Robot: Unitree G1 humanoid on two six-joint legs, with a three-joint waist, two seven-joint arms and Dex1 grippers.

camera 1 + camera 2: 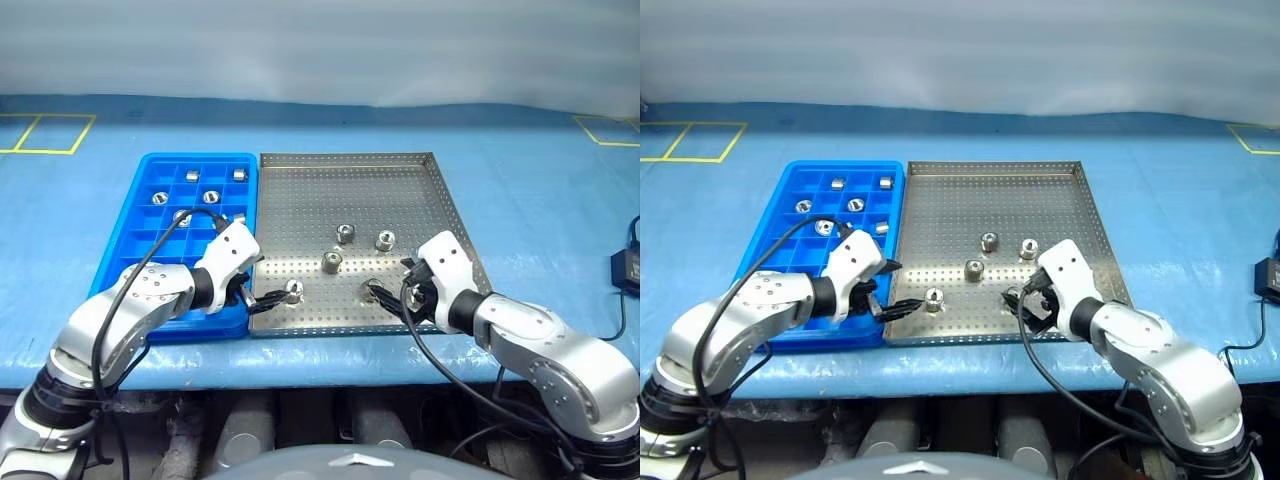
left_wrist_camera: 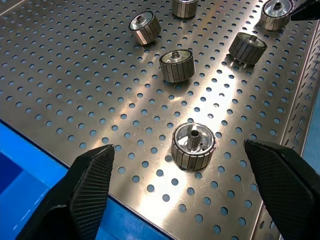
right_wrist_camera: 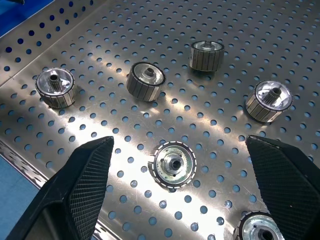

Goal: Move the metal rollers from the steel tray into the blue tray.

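The steel tray (image 1: 340,190) lies mid-table with several metal rollers loose on it, such as one roller (image 1: 345,233) and another roller (image 1: 332,262). Against its left side sits the blue tray (image 1: 200,158), with several rollers (image 1: 210,197) in its compartments. My left gripper (image 1: 262,284) is open at the steel tray's front left. One roller (image 2: 193,146) stands upright between and just ahead of its fingertips, untouched. My right gripper (image 1: 395,282) is open at the front right, with a roller (image 3: 174,165) between its fingers (image 3: 85,185), apart from both.
Both trays rest on a blue table cover (image 1: 520,190). Yellow tape squares (image 1: 45,133) mark its far corners. A black box with a cable (image 1: 625,268) sits at the right edge. The steel tray's low rim (image 1: 330,332) runs just below both grippers.
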